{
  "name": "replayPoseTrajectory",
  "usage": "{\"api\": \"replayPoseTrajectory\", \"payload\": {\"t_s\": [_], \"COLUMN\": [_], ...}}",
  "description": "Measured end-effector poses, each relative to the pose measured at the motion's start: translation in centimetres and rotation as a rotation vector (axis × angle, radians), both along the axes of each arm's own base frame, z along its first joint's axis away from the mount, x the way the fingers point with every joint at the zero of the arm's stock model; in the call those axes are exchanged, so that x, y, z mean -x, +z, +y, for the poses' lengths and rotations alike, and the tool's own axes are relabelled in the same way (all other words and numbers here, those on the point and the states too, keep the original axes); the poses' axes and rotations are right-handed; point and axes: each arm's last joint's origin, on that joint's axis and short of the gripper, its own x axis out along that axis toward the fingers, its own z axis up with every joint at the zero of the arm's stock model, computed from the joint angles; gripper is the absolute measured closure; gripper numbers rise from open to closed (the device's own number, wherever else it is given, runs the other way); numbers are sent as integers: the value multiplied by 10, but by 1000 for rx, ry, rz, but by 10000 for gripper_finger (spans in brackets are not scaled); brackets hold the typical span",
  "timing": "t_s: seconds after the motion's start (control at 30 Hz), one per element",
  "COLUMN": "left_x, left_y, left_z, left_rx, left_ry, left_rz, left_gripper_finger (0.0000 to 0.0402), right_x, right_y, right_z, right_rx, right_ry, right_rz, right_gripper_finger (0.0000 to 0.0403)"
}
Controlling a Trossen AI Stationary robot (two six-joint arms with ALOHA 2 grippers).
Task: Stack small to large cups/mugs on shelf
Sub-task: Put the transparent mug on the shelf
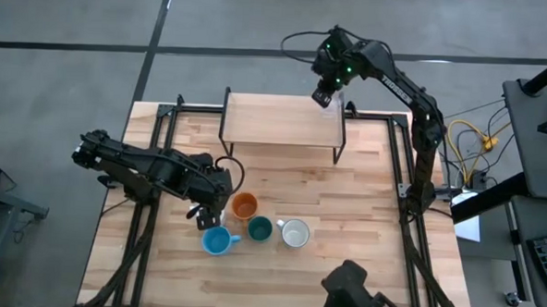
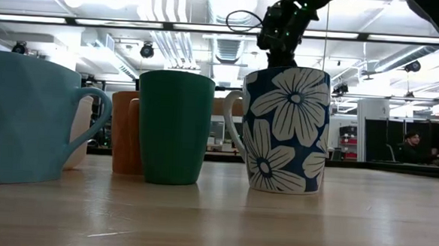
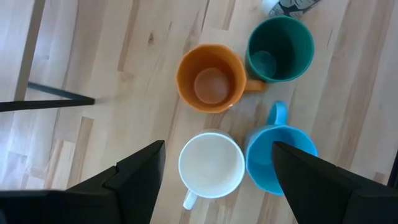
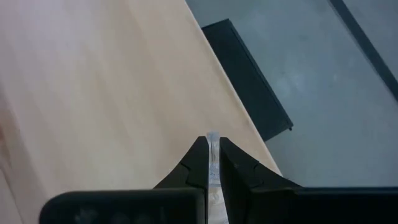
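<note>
Five mugs stand upright in a cluster on the tabletop: an orange mug [image 3: 211,84], a dark green cup [image 3: 280,48], a light blue mug [image 3: 273,163], a white mug [image 3: 211,165] and a blue-and-white flowered mug [image 2: 287,130]. My left gripper [image 3: 216,152] hangs open above the white mug, one finger to each side of it, touching nothing. The shelf [image 1: 280,120] stands at the table's far edge. My right gripper [image 1: 324,93] is over the shelf's far right corner, shut on a clear glass [image 4: 212,144] that is mostly hidden by the fingers. My right gripper pinches a thin clear wall of the glass [image 4: 212,138] between its two fingers. The fingers slant down from above toward the shelf board. The rest of the glass is hidden behind the fingers in the wrist view, and it is lifted clear of the shelf.
The shelf's board [image 4: 93,93] is bare under the right gripper. Black frame rails [image 1: 164,121] run along the table's sides. Bare tabletop [image 1: 364,204] lies between the mugs and the shelf. People sit at desks far behind the table [image 2: 410,144].
</note>
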Motion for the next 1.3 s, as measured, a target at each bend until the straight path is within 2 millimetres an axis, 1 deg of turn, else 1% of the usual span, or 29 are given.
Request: {"api": "replayPoseTrajectory", "payload": {"t_s": [0.1, 0.4, 0.53, 0.73, 0.97, 1.3], "left_x": [0, 0, 0, 0, 0, 0], "left_y": [0, 0, 0, 0, 0, 0], "left_z": [0, 0, 0, 0, 0, 0], "left_rx": [0, 0, -1, -1, 0, 0], "left_ry": [0, -1, -1, -1, 0, 0], "left_rz": [0, 0, 0, 0, -1, -2], "left_gripper_finger": [123, 123, 123, 123, 123, 123], "right_x": [2, 12, 16, 16, 16, 17], "right_y": [-1, 10, 10, 8, 1, 0], "right_z": [-4, -15, -18, -19, -19, -20], "right_rx": [-2, 24, 17, 10, -17, -36], "right_ry": [-14, -67, -85, -91, -97, -136], "right_rz": [0, -39, -36, -33, -12, -18], "right_gripper_finger": [390, 390, 390, 390, 390, 390]}}
